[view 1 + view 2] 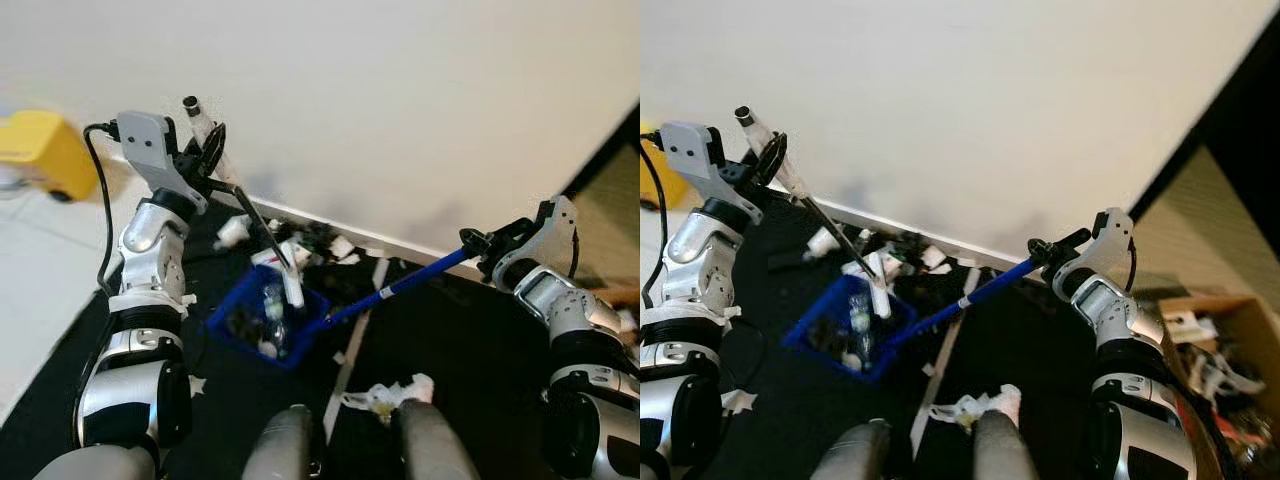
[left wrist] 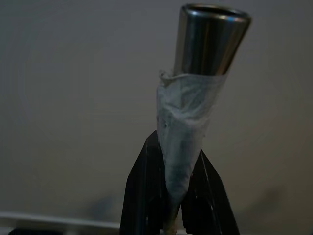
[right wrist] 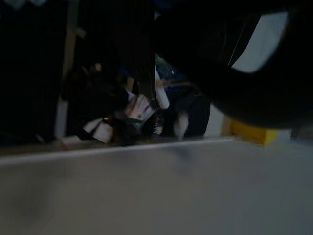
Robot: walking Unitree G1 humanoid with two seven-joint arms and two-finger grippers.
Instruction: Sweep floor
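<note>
Dark floor mat (image 1: 470, 350) meeting a white wall (image 1: 400, 110), blue dustpan (image 1: 265, 320) of litter as landmark, scattered paper scraps (image 1: 390, 395) around it, left gripper (image 1: 207, 158) clamped on the broom handle (image 1: 205, 130) above the dustpan, right gripper (image 1: 480, 243) closed on the dustpan's blue pole (image 1: 400, 285), right wrist view too dark to read, yellow object (image 1: 45, 150) cut off far left of the dustpan.

My left gripper (image 1: 768, 160) at ten o'clock, fingers clamped round taped broom handle (image 1: 790, 180). My right gripper (image 1: 1052, 250) at three o'clock, closed on blue dustpan handle (image 1: 975, 290). Blue dustpan (image 1: 830, 335) at seven o'clock on dark floor (image 1: 1040, 340), bottle and scraps inside. Paper litter (image 1: 930, 258) along baseboard. Cardboard box (image 1: 1215, 345) at four o'clock.
</note>
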